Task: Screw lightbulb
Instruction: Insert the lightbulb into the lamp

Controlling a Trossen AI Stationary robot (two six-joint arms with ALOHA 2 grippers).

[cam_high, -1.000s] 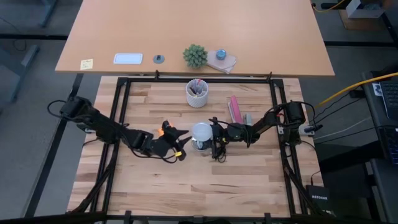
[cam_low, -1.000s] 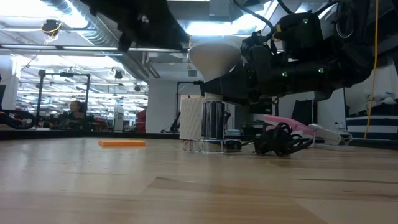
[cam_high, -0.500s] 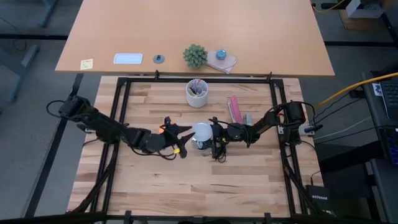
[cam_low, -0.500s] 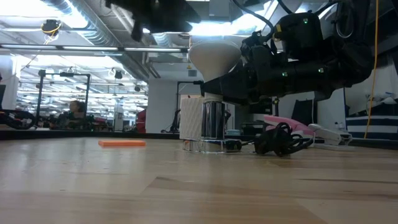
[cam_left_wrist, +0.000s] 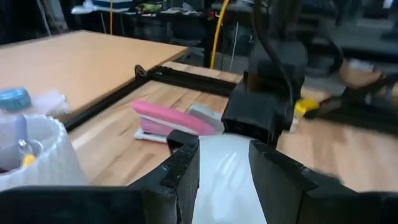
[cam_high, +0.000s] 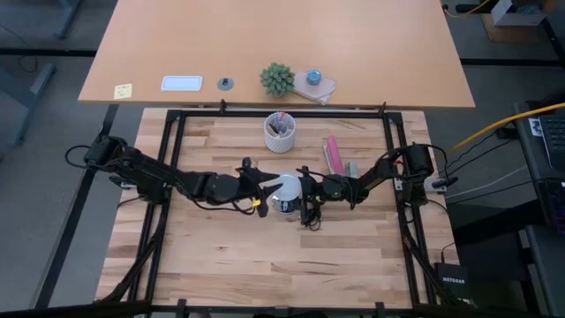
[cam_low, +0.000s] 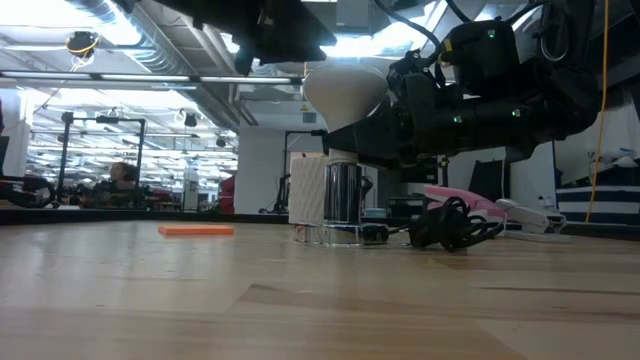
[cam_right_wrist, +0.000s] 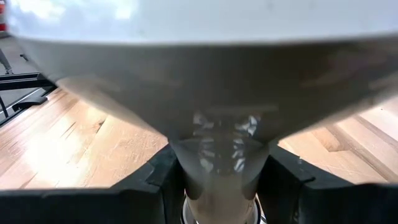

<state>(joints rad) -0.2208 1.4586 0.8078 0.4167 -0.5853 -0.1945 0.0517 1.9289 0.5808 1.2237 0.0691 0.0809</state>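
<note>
Your left arm reaches from 9 o'clock edge across bench (cam_high: 221, 265) toward centre, stretched high and nearly straight. Left claw (cam_high: 265, 186) at bench middle, fingers (cam_left_wrist: 180, 168) parted, one each side of lightbulb (cam_high: 286, 187), at its 9 o'clock side; contact unclear. Your right arm comes in from 3 o'clock edge, elbow bent, wrist level. Right claw (cam_high: 297, 196) clamped on lightbulb's narrow neck, fingers (cam_right_wrist: 163, 177) pressing both sides.
</note>
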